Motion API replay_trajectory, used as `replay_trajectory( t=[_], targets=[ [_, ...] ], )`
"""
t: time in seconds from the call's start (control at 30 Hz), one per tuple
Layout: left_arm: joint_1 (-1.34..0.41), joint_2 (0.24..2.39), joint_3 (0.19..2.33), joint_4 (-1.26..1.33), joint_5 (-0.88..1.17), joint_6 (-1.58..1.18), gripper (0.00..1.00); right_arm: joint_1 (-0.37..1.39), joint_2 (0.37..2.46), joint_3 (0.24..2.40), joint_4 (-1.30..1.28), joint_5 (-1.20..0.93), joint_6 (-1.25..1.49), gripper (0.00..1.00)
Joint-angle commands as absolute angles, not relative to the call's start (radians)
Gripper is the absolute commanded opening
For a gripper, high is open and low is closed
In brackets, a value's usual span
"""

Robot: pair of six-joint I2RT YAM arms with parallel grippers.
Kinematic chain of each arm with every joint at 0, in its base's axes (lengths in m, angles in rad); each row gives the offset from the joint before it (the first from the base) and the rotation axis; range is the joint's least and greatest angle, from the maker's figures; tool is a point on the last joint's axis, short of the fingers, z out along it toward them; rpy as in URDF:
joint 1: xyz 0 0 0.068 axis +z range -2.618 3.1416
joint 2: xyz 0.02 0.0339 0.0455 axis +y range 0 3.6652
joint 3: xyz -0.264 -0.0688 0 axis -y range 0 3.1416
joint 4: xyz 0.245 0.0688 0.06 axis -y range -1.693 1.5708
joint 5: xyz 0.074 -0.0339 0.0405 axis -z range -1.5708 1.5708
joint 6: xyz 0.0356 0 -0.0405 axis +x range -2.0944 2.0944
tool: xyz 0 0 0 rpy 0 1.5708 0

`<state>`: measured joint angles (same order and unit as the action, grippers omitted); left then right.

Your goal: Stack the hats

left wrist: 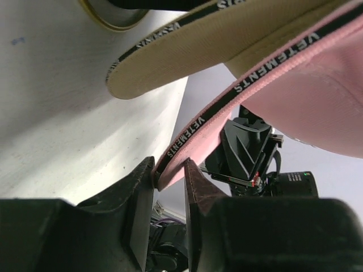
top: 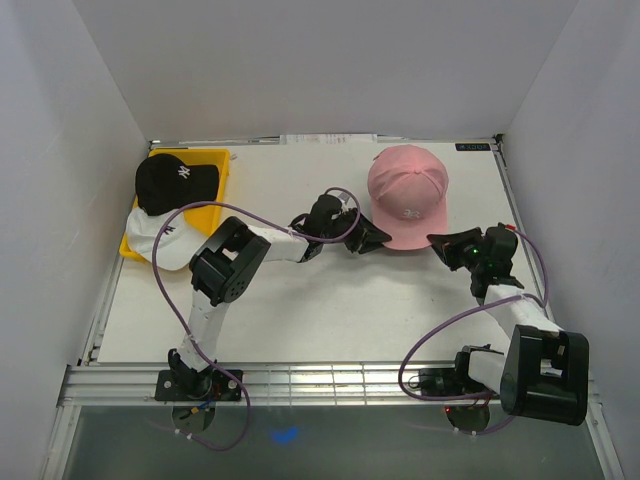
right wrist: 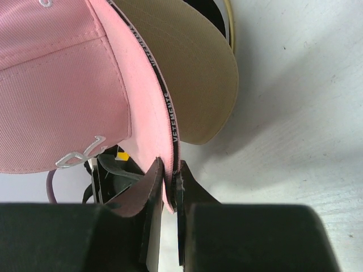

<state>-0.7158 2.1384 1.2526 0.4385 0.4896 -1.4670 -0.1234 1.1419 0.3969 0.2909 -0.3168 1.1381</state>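
The pink cap sits toward 1 o'clock on the table, crown up, with its brim pointing to 6 o'clock, toward the arms. From overhead it hides the tan cap. The wrist views show the tan brim directly beneath the pink one, the two curved edges close together but apart at the tip, each with a black lettered band along its underside. The left gripper meets the pink brim at about 8 o'clock of the cap. Its fingers stand narrowly apart on either side of the brim's edge, and I cannot tell whether they are pinching it or only flanking it. The right gripper comes in at about 4 o'clock of the cap and is clamped tight on the pink brim's edge, a finger on each face. Well apart, at 10 o'clock on the table, the black cap rests in the yellow tray. The white cap lies just at its 6 o'clock side, over the tray's near corner, touching it.
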Motion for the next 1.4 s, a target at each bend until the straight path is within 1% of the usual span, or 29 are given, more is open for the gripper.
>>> replay_trajectory(
  t=[0.0, 0.17, 0.27, 0.3, 0.33, 0.37, 0.43, 0.5, 0.53, 0.6, 0.63, 0.73, 0.97, 1.13, 1.27, 1.37],
  targets=[
    [-0.655, 2.171, 1.206, 0.212, 0.379, -1.411, 0.37, -0.166, 1.17, 0.414, 0.189, -0.166, 1.043, 0.09],
    [-0.649, 2.16, 1.21, 0.203, 0.38, -1.39, 0.46, -0.166, 1.177, 0.423, 0.187, -0.179, 1.04, 0.15],
    [-0.646, 2.152, 1.216, 0.189, 0.38, -1.378, 0.51, -0.164, 1.175, 0.426, 0.183, -0.184, 1.039, 0.23],
    [-0.646, 2.145, 1.219, 0.18, 0.379, -1.37, 0.52, -0.166, 1.174, 0.428, 0.181, -0.184, 1.035, 0.25],
    [-0.644, 2.14, 1.221, 0.179, 0.379, -1.367, 0.52, -0.166, 1.172, 0.428, 0.178, -0.183, 1.034, 0.31],
    [-0.644, 2.137, 1.221, 0.175, 0.377, -1.362, 0.52, -0.166, 1.172, 0.425, 0.178, -0.186, 1.032, 0.33],
    [-0.643, 2.122, 1.229, 0.16, 0.374, -1.35, 0.53, -0.166, 1.17, 0.423, 0.173, -0.186, 1.029, 0.38],
    [-0.641, 2.109, 1.236, 0.138, 0.37, -1.336, 0.53, -0.166, 1.17, 0.417, 0.172, -0.189, 1.028, 0.4],
    [-0.64, 2.103, 1.241, 0.132, 0.365, -1.324, 0.54, -0.166, 1.169, 0.417, 0.169, -0.187, 1.023, 0.44],
    [-0.638, 2.08, 1.246, 0.115, 0.365, -1.31, 0.54, -0.166, 1.17, 0.42, 0.16, -0.19, 1.017, 0.47],
    [-0.637, 2.072, 1.25, 0.107, 0.365, -1.296, 0.54, -0.166, 1.17, 0.42, 0.16, -0.19, 1.009, 0.51],
    [-0.632, 2.034, 1.244, 0.094, 0.362, -1.282, 0.55, -0.166, 1.173, 0.433, 0.138, -0.193, 0.993, 0.57],
    [-0.627, 1.938, 1.221, 0.06, 0.367, -1.223, 0.55, -0.166, 1.124, 0.498, 0.054, -0.189, 0.924, 0.59],
    [-0.627, 1.85, 1.206, 0.012, 0.365, -1.157, 0.56, -0.166, 1.108, 0.587, -0.075, -0.176, 0.842, 0.6],
    [-0.627, 1.772, 1.171, -0.027, 0.367, -1.131, 0.56, -0.163, 1.114, 0.62, -0.066, -0.166, 0.836, 0.58],
    [-0.627, 1.691, 1.128, -0.044, 0.365, -1.111, 0.56, -0.161, 1.169, 0.635, -0.035, -0.175, 0.841, 0.57]
  ],
)
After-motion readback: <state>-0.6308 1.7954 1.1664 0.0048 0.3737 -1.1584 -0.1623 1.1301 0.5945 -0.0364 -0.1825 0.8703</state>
